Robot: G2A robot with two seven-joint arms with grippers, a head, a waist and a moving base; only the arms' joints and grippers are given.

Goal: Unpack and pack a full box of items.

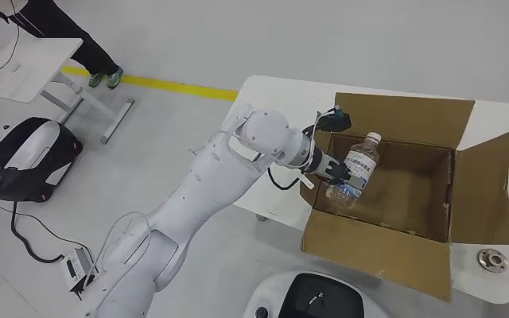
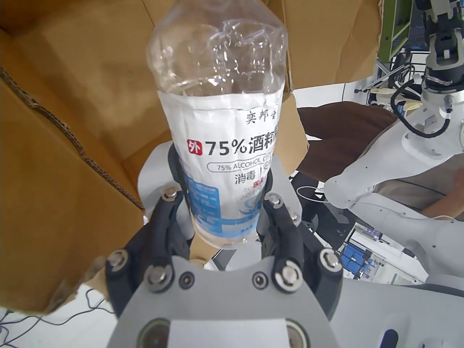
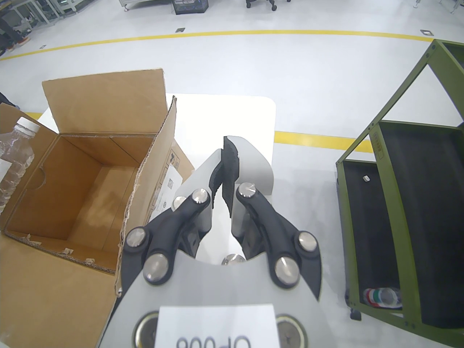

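A clear plastic bottle (image 1: 355,172) with a white cap and a white-and-blue label hangs over the left side of the open cardboard box (image 1: 413,238). My left gripper (image 1: 337,174) is opening around the bottle's lower body. In the left wrist view the bottle (image 2: 221,110) stands between the black fingers (image 2: 170,215), with the box's brown walls (image 2: 72,110) behind it. My right gripper (image 3: 226,162) is shut with nothing in it, above the white table (image 3: 203,124) beside the box (image 3: 90,168). The bottle (image 3: 14,161) peeks in at that view's edge.
The box's flaps stand up around its bare floor (image 1: 406,191). A green metal cart (image 3: 398,197) stands on the floor beside the table, with a bottle (image 3: 382,297) lying on its lower shelf. A round metal fitting (image 1: 491,259) sits on the table at the right.
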